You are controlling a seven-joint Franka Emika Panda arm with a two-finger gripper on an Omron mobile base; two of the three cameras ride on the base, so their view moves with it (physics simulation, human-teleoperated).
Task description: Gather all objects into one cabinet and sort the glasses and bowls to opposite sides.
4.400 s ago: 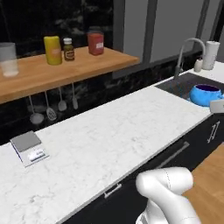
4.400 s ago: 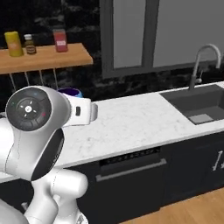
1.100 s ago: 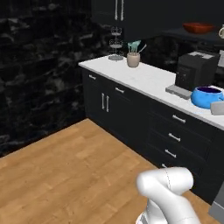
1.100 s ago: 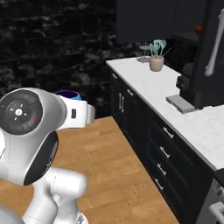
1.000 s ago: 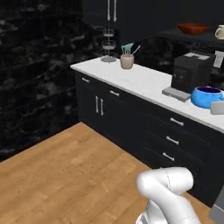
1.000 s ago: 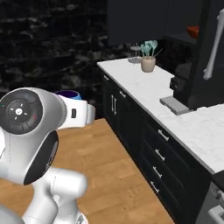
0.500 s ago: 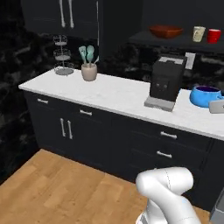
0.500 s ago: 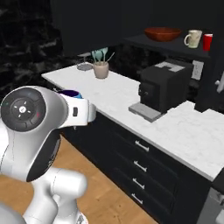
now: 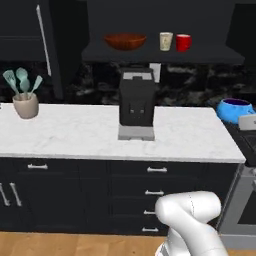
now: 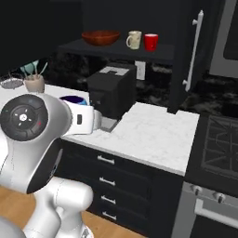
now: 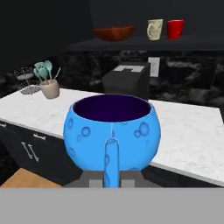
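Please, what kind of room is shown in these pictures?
It looks like a home kitchen, in a rendered scene. A white marble-look counter runs over dark drawers, a black coffee machine stands on it, and a stove sits at the counter's end.

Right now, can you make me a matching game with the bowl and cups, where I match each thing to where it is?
Things:
1. wide reddish-brown wooden bowl
2. cream mug
3. bright red mug
4. glossy blue mug

Places:
A. held in the robot's fingers
B. left end of the row on the dark cabinet shelf
C. right end of that row
D. middle of that row

Pairs: 1-B, 2-D, 3-C, 4-A
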